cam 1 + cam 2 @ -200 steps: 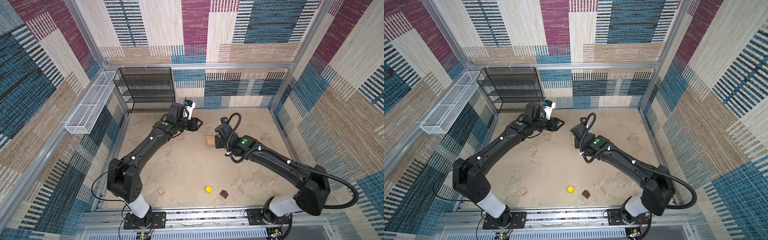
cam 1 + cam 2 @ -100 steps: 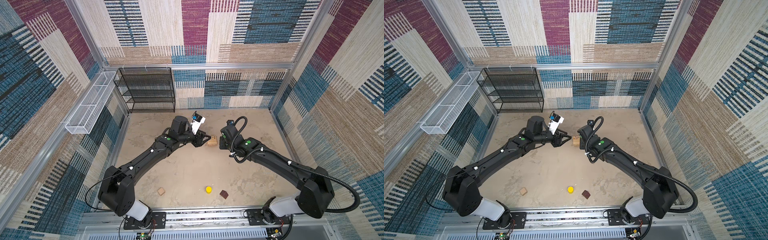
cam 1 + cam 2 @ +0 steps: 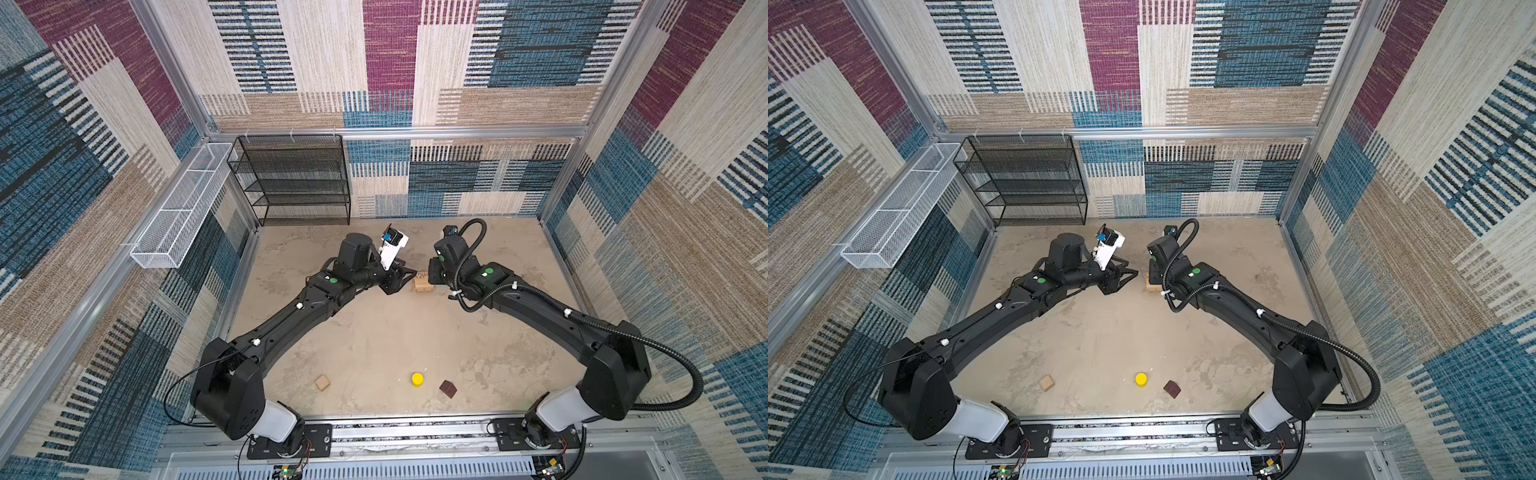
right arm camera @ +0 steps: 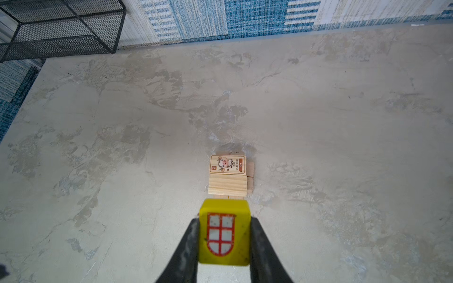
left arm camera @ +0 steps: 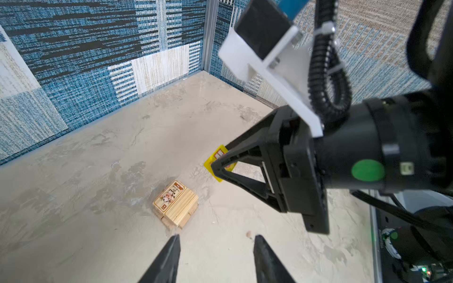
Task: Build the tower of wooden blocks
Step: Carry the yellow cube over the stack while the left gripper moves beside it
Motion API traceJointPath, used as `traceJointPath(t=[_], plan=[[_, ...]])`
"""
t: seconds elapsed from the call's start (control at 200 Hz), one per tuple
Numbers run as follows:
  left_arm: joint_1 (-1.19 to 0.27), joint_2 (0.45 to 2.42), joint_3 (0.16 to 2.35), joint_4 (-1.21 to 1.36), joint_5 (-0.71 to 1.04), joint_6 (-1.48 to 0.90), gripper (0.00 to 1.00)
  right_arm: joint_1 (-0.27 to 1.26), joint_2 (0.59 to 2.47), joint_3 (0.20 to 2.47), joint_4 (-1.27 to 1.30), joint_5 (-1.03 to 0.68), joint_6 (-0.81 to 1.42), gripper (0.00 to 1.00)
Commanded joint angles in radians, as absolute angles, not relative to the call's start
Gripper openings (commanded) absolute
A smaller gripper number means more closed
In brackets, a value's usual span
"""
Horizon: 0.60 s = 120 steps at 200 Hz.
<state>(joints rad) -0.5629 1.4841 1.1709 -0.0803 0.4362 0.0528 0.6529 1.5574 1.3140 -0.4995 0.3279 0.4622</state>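
Right wrist view: yellow block (image 4: 224,231) with red-framed window print clamped in right gripper (image 4: 224,235), one finger pressed on each side face. Straight ahead of that block, near but apart: wood block tower (image 4: 228,176), no contact with fingers (image 4: 188,245). At least three layers, crossed pale planks. Top pair side by side, ox-print plank (image 4: 227,164) farther from the gripper, plain plank (image 4: 227,187) nearer.

Left wrist view: left gripper (image 5: 216,239) open and empty, fingertips (image 5: 174,241) spread wide. Tower (image 5: 175,204) just past the fingertips, off toward one of them, not between, not touching. Beyond the tower, right gripper (image 5: 220,167) held off the tabletop, yellow block (image 5: 217,154) peeking out at its tips, clear of the top planks.

Both top views: tower (image 3: 423,283) (image 3: 1152,286) in back half of tabletop (image 3: 374,332) (image 3: 1100,332), roughly midway between the side edges. Just beside it on the left, left gripper (image 3: 405,276) (image 3: 1127,276), jaws apart. On its right, right gripper mostly hidden under own wrist.

Loose in a row near the tabletop's front edge, well apart from both grippers: tan cube (image 3: 322,382) (image 3: 1047,382), yellow cylinder (image 3: 417,379) (image 3: 1141,379), dark brown block (image 3: 448,388) (image 3: 1172,388).

Back left corner: black wire rack (image 3: 295,183) (image 3: 1025,183). On the left wall: white wire basket (image 3: 178,208) (image 3: 897,212).
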Motion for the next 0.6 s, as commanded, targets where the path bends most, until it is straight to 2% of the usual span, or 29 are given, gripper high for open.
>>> traceJointPath(t=[0.0, 0.596], plan=[[-0.561, 1.475, 1.177, -0.092, 0.398, 0.092, 0.53, 0.654, 1.597, 1.373, -0.502, 0.362, 0.433, 0.0], [-0.561, 1.514, 1.208, -0.129, 0.394, 0.029, 0.54, 0.652, 1.679, 1.403, -0.545, 0.361, 0.45, 0.0]])
